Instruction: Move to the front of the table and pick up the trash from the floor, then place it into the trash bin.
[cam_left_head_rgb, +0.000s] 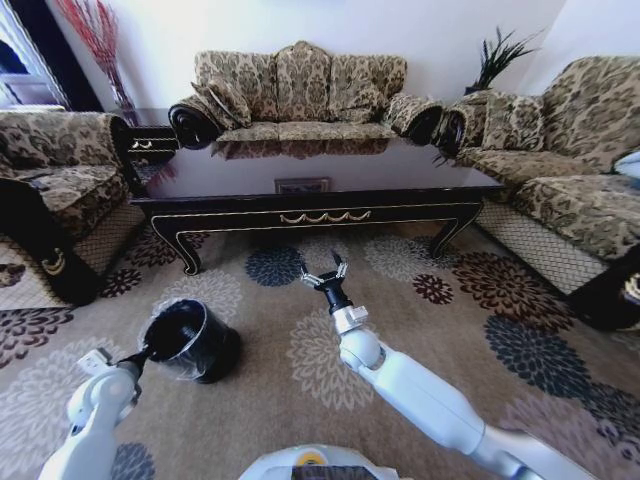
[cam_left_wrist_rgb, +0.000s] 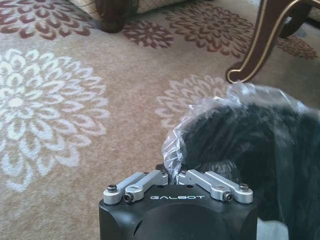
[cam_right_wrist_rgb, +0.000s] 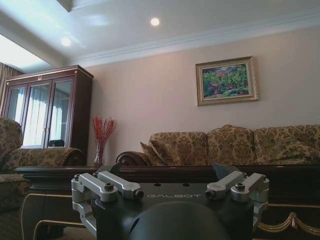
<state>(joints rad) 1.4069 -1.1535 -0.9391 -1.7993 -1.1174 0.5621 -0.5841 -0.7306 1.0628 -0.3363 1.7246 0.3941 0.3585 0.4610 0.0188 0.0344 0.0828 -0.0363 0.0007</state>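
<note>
Clear, flimsy bag plastic on the trash bin (cam_left_head_rgb: 190, 342), tilted on the floor (cam_left_head_rgb: 300, 390), is pinched in my left gripper (cam_left_head_rgb: 143, 357), jaws together, while my right gripper (cam_left_head_rgb: 325, 277) hangs jaws apart before the coffee table (cam_left_head_rgb: 310, 205).

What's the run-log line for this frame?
left gripper: shut on trash bin liner, bin tilted | right gripper: open, empty, above floor facing table

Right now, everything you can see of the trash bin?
The trash bin is a small round black bucket lined with a glossy clear plastic bag, whose crinkled edge shows pale in the left wrist view. It is tipped, mouth toward the left gripper, which is shut on the bag's rim. It sits over the floor, in front of the table.
</note>
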